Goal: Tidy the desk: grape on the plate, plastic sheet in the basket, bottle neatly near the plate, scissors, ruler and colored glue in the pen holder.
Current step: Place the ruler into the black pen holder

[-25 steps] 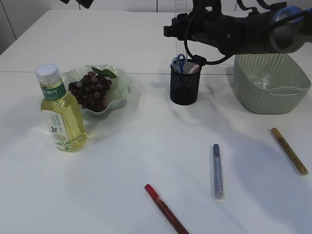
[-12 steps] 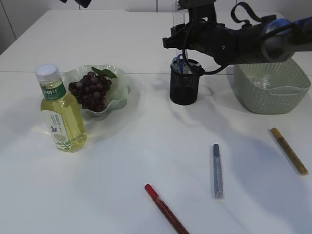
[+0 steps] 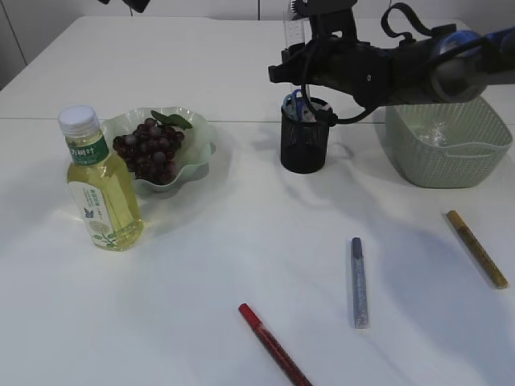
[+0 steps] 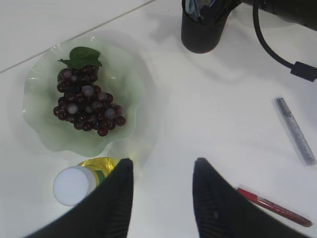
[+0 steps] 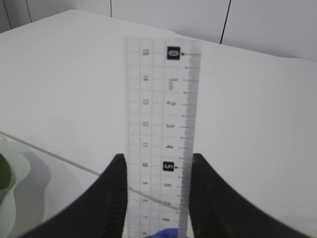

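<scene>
My right gripper (image 5: 158, 157) is shut on the edges of the clear ruler (image 5: 161, 124). The ruler (image 3: 294, 32) stands upright above the black pen holder (image 3: 304, 145), with its lower end at the holder's mouth. Blue scissors (image 3: 296, 100) stick out of the holder. The grape (image 3: 149, 153) lies on the pale green plate (image 3: 197, 133), and the bottle (image 3: 100, 193) stands beside it. Three colored glue pens lie on the table: red (image 3: 273, 344), silver (image 3: 359, 281), gold (image 3: 477, 248). My left gripper (image 4: 161, 171) hangs open and empty high above the bottle cap (image 4: 73, 184).
The green basket (image 3: 447, 149) stands at the right with the clear plastic sheet (image 3: 438, 133) inside. My right arm spans from the basket across to the pen holder. A table seam runs behind the plate.
Over the last second my right arm lowered the ruler over the pen holder. It has stayed still for the last half second. Nothing else moved.
</scene>
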Robot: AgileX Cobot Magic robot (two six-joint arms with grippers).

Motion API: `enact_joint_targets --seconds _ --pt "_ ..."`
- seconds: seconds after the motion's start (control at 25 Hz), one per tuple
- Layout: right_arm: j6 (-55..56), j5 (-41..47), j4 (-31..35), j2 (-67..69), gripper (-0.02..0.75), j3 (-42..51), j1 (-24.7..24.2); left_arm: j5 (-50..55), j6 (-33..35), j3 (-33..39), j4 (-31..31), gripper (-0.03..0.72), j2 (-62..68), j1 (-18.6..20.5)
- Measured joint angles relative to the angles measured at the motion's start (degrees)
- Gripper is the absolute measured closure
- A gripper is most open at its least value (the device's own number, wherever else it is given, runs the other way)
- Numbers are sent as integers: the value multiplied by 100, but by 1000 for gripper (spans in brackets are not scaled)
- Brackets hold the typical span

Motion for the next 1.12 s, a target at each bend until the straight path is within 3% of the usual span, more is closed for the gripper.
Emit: enact_joint_targets --seconds 0.4,0.76,0.92,1.12 --pt "-3 407 0 0 354 0 -34 0 0 0 8 389 0 0" --pt "-3 1331 11 -592 343 0 -34 0 0 0 8 389 0 0" --pt "-3 2477 77 -1403 343 0 -34 0 0 0 8 389 0 0" --pt "253 4670 168 -2330 343 0 -34 0 0 0 8 389 0 0"
